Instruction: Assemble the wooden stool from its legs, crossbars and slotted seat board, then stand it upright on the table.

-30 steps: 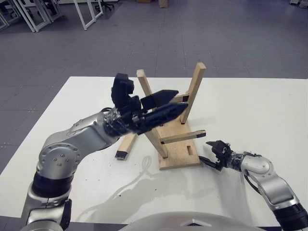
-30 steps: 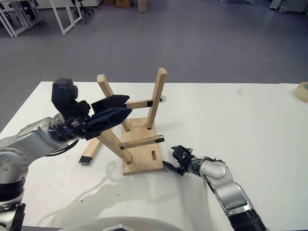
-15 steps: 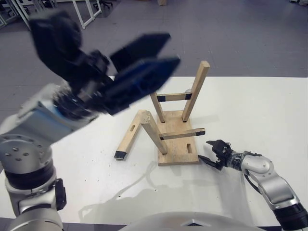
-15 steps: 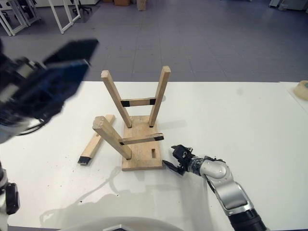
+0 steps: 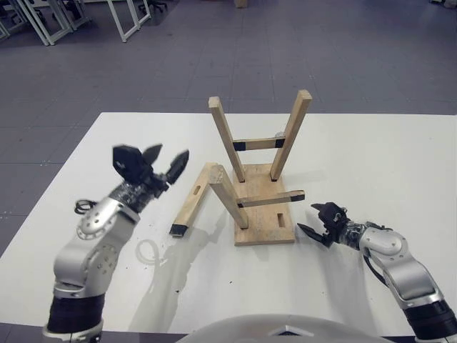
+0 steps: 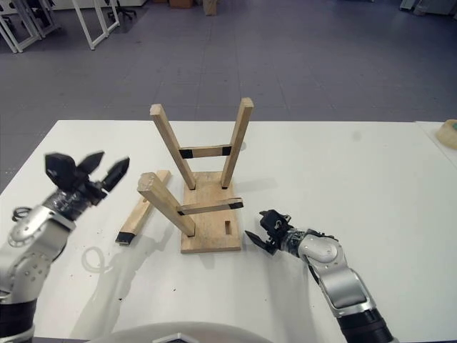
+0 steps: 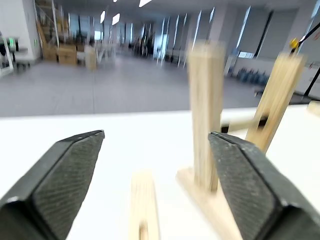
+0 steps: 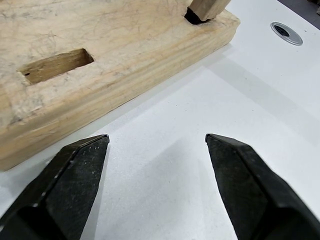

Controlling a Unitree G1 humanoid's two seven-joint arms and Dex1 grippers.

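Note:
The slotted seat board (image 5: 268, 227) lies flat on the white table (image 5: 371, 164) with three legs standing up from it. The two far legs (image 5: 291, 132) are joined by a crossbar (image 5: 259, 143). The near left leg (image 5: 227, 196) carries a second crossbar (image 5: 271, 199), and an empty slot (image 8: 55, 65) shows beside it. A loose leg (image 5: 188, 207) lies on the table left of the board. My left gripper (image 5: 173, 151) hangs open in the air left of the stool, holding nothing. My right gripper (image 5: 305, 218) is open just off the board's near right corner.
A round cable hole (image 8: 286, 31) sits in the table behind the stool. A beige object (image 6: 450, 132) lies at the table's far right edge. White table frames (image 5: 128, 18) stand on the floor far behind. Bare table extends right of the stool.
My left arm has pulled out from among the stool's legs, swung up close to the camera, then come down left of the stool, open throughout. The right gripper barely shifted.

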